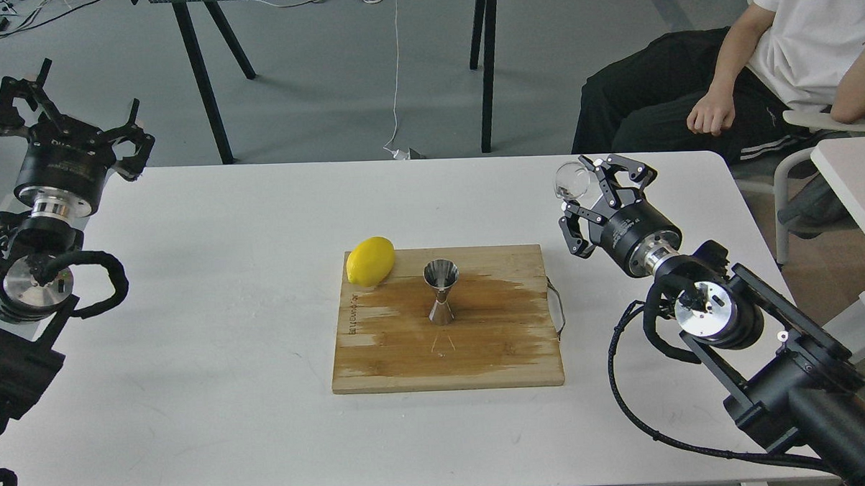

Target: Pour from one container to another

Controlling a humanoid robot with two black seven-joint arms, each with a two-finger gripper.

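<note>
A: What is seen around the wooden cutting board?
B: The steel jigger is stood upright at its center. To its right, the clear cup is gripped by the right gripper. Far left, the left gripper is spread wide.

Both arms are matte black with polished silver joint caps. Beside the white table, looped black corrugated cables hang off each wrist. The left gripper and right gripper have skeletal black linkage fingers.
</note>
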